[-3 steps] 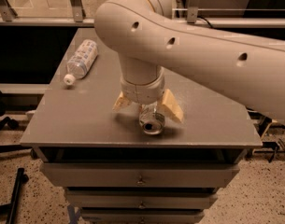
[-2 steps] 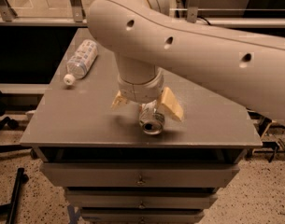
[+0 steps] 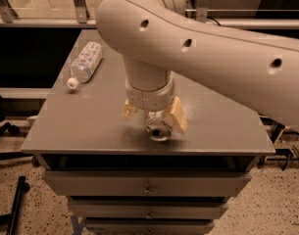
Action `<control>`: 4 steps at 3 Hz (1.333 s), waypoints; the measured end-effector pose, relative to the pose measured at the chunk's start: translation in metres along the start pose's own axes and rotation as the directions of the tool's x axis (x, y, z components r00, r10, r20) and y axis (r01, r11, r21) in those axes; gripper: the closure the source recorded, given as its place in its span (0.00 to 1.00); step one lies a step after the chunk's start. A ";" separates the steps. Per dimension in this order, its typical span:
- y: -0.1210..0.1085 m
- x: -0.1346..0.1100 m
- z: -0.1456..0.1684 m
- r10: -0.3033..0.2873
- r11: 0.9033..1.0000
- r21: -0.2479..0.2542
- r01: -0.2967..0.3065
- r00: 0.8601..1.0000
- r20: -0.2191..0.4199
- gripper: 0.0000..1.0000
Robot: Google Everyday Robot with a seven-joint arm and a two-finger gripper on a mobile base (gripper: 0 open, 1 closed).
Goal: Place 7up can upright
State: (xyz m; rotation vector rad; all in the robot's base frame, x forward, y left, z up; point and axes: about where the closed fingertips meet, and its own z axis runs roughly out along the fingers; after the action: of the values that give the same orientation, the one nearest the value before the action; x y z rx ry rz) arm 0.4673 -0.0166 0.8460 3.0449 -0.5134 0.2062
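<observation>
The tool (image 3: pixel 154 117) hangs low at the front middle of the flat grey tabletop (image 3: pixel 80 124), fingers spread either side of the lying silver 7up can (image 3: pixel 159 129). The thick white arm (image 3: pixel 212 58) blocks the right side. A clear plastic bottle (image 3: pixel 86 62) lies back left, well apart.

From where I stand, the thick cream robot arm (image 3: pixel 212 48) runs off the right edge and ends in the gripper (image 3: pixel 153 120), low over the flat grey table (image 3: pixel 90 126) near its front edge. Of the small aluminium 7up can (image 3: pixel 159 129) the silver end and part of the side show. The grey drawers (image 3: pixel 146 182) below are cut off at the bottom.
</observation>
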 end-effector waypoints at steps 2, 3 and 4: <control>0.003 -0.008 0.012 0.019 0.999 0.042 -0.021 0.998 0.060 0.64; 0.004 -0.003 0.006 0.018 0.996 0.088 -0.024 0.998 0.065 0.95; 0.003 0.005 -0.009 0.020 0.990 0.142 -0.027 0.999 0.049 1.00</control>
State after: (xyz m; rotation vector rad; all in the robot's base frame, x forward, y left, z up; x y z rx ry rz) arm 0.4695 -0.0203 0.8555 3.1911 -0.5610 0.1795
